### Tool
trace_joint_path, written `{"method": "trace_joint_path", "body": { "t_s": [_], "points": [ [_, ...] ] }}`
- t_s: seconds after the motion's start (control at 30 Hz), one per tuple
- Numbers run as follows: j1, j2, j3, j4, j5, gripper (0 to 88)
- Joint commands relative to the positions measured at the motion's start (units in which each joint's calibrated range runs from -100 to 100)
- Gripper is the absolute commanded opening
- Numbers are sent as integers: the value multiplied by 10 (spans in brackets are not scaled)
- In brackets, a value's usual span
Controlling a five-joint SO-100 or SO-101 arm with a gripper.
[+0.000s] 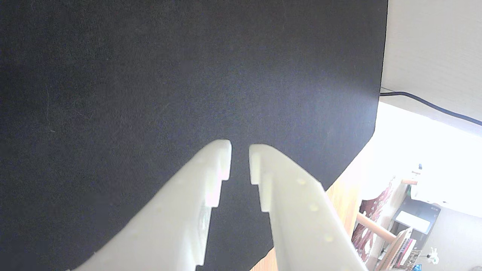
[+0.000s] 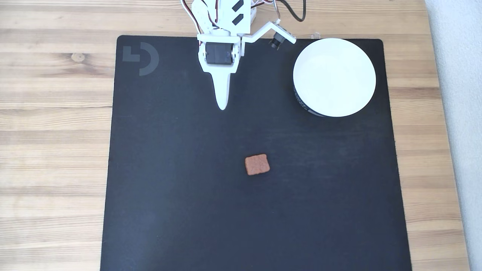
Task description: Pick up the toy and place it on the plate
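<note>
In the fixed view the toy [image 2: 257, 164], a small flat reddish-brown block, lies on the black mat a little below its middle. The plate [image 2: 334, 77], a round white dish with a dark lettered band on its side, stands at the mat's top right corner and holds nothing. My white gripper [image 2: 222, 106] hangs over the mat's top centre, well above the toy and left of the plate. In the wrist view the gripper [image 1: 240, 145] has its fingers almost together, with a thin slit between the tips and nothing in it.
The black mat [image 2: 169, 188] covers most of a wooden table [image 2: 52, 131]. The arm's base and cables [image 2: 226, 15] sit at the top edge. In the wrist view the black mat [image 1: 150, 75] spreads under the fingers, with a black cable [image 1: 433, 105] beyond its right edge.
</note>
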Motion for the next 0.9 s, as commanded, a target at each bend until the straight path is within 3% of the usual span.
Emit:
{"method": "trace_joint_path", "body": {
  "t_s": [0.0,0.37,0.87],
  "points": [
    [-3,-7,8,4,2,25],
    [-7,-2,-7,16,1,25],
    [-55,298,-274,-44,-2,25]
  ]
}}
